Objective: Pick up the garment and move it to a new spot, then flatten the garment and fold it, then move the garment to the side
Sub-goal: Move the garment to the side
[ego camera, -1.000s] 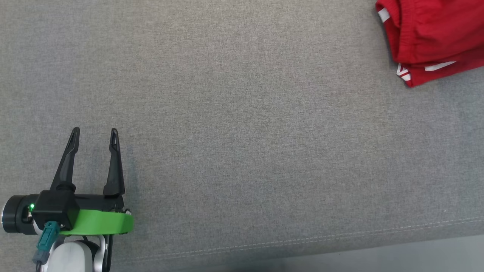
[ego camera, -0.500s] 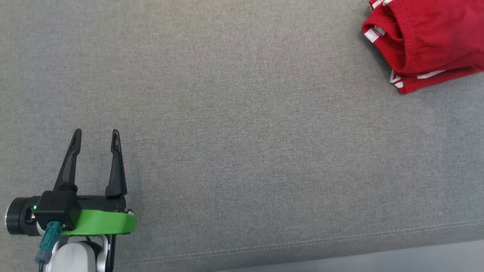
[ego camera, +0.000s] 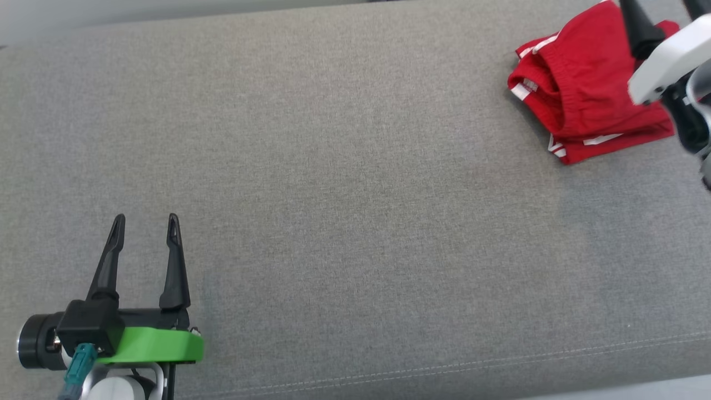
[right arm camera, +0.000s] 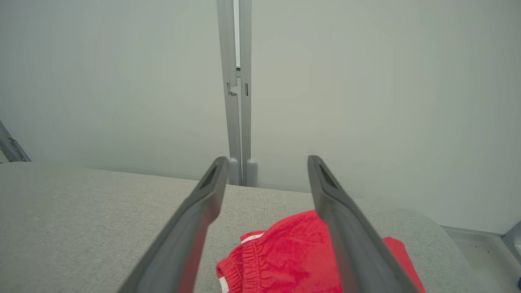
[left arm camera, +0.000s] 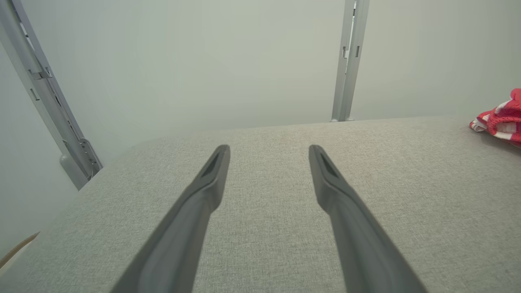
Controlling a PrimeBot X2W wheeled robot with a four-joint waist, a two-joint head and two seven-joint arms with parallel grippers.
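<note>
The garment [ego camera: 583, 100] is a red piece with white stripes, lying folded in a small heap at the far right of the grey table [ego camera: 355, 194]. My right gripper [right arm camera: 266, 162] hovers well above it, open, with nothing between its fingers; the red garment [right arm camera: 285, 256] lies below them. In the head view one of its dark fingers [ego camera: 639, 28] and its white forearm cross the garment's right part. My left gripper [ego camera: 145, 219] rests low over the table's near left, open and holding nothing, far from the garment [left arm camera: 502, 120].
The table's stitched near edge [ego camera: 500, 361] runs along the bottom and its far edge [ego camera: 222, 16] along the top. Behind the table stands a pale wall with metal posts [left arm camera: 350, 61] [right arm camera: 236, 81]. A slanted post [left arm camera: 44, 93] stands at the far left.
The head camera has tilted, so everything sits lower in the picture and the table's far edge shows. My right gripper and forearm have come into view over the garment, whose left fold has loosened.
</note>
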